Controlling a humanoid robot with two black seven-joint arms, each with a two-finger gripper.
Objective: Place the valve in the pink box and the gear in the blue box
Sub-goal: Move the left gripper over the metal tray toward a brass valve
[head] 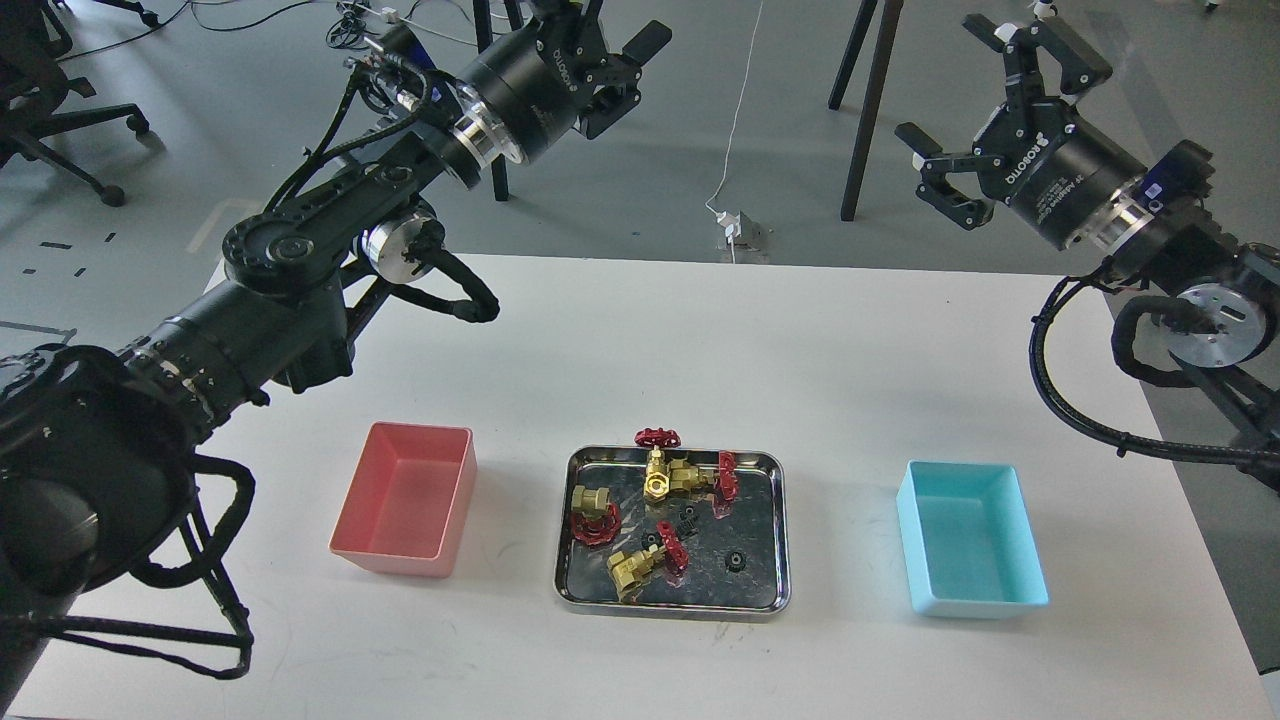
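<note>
A steel tray (778,530) is seen at the middle of the white table (820,340). One valve (645,563) lies at the tray's front left, another valve (592,510) at its left side, and a gold valve cluster (685,472) at its back. A gear (736,561) rests right of the front valve. The pink box (408,512) stands left of the tray, the blue box (968,537) right of it. Both grippers are held well above and beyond the tray: the right gripper (985,115) has its fingers spread wide, and the left gripper (625,60) also appears spread with nothing held.
</note>
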